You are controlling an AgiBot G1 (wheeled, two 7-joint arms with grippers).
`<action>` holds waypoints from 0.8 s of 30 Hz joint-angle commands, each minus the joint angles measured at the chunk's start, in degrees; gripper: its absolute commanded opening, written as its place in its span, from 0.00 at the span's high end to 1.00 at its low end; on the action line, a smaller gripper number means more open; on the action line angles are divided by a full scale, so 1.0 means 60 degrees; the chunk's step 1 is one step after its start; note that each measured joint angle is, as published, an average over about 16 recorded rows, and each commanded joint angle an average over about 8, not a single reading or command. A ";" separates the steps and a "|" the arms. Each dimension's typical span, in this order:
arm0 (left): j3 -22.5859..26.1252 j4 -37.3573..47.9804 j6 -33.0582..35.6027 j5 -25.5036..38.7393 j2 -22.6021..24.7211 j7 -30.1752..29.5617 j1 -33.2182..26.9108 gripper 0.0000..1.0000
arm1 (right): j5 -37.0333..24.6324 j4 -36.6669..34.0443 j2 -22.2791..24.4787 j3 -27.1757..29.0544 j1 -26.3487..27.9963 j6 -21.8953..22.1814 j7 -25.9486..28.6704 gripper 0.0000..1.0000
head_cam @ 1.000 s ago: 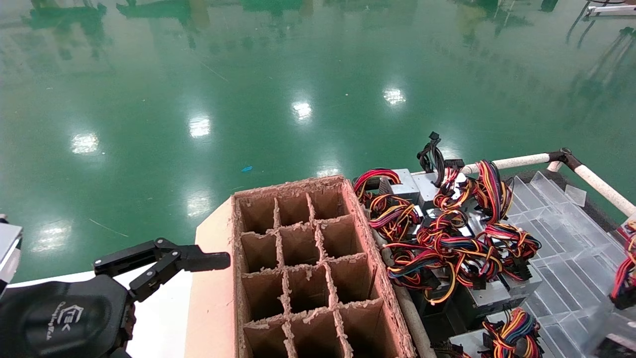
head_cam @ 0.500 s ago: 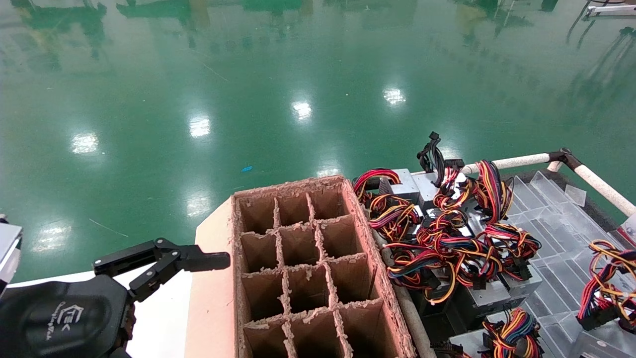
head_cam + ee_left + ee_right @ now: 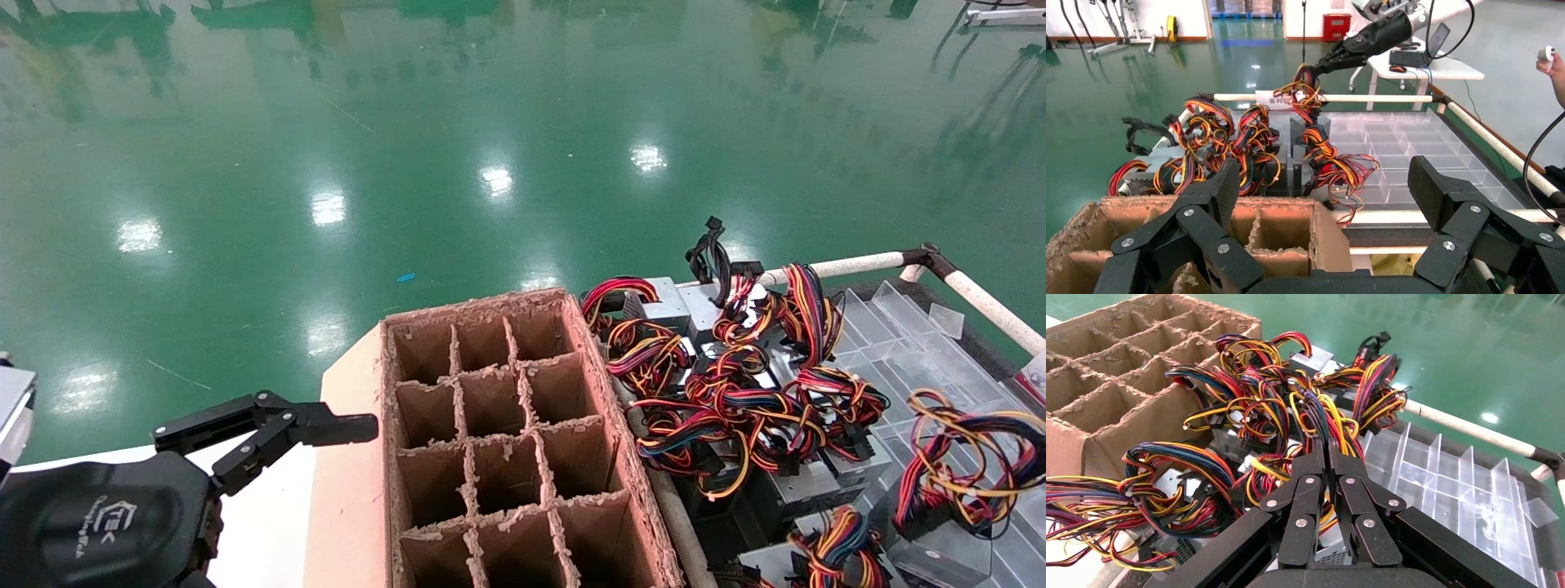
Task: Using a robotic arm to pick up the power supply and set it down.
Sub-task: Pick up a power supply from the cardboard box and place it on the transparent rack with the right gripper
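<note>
While the left gripper (image 3: 270,429) sits parked at about 8 o'clock in the head view, fingers spread wide and holding nothing, all the action's on the other side. It's just beside the cardboard divider box (image 3: 507,425), whose visible cells look empty.

Over at 4 o'clock is the change. A second ago only a scrap of wire poked in at the right edge. Now the power supply (image 3: 932,559) and its wire bundle (image 3: 972,457) have swung well into frame, over the clear plastic tray (image 3: 915,359).

The left wrist view shows why. The robotic arm (image 3: 1428,11) has its right gripper (image 3: 1315,66) pinched shut on the wire loop, with the metal box dangling below. So the pickup looks done and it's mid-carry, probably headed for a slot in the clear tray below the load.

Carrying it by the wires means it'll likely sway. Further back, at 2 o'clock from the box, the pile of other supplies (image 3: 735,384) sits tangled, then green floor (image 3: 409,163).
</note>
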 commanded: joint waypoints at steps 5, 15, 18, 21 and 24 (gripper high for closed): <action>0.0003 0.0000 -0.0001 -0.0002 -0.0001 0.0002 -0.0001 0.00 | -0.0336 -0.0179 -0.0004 0.0074 0.0018 -0.0039 0.0207 1.00; 0.0008 0.0000 -0.0004 -0.0006 -0.0003 0.0004 -0.0002 0.00 | 0.0184 -0.0348 0.0459 -0.0470 -0.0276 -0.0213 0.0170 1.00; 0.0010 0.0000 -0.0004 -0.0007 -0.0004 0.0005 -0.0002 0.00 | 0.0576 -0.0419 0.0595 -0.0804 -0.0392 -0.0324 0.0009 1.00; 0.0011 0.0000 -0.0005 -0.0008 -0.0005 0.0006 -0.0002 0.00 | 0.0963 -0.0495 0.0721 -0.1151 -0.0488 -0.0472 -0.0182 1.00; 0.0013 0.0000 -0.0005 -0.0009 -0.0005 0.0006 -0.0003 0.00 | 0.1315 -0.0581 0.0832 -0.1479 -0.0557 -0.0635 -0.0350 1.00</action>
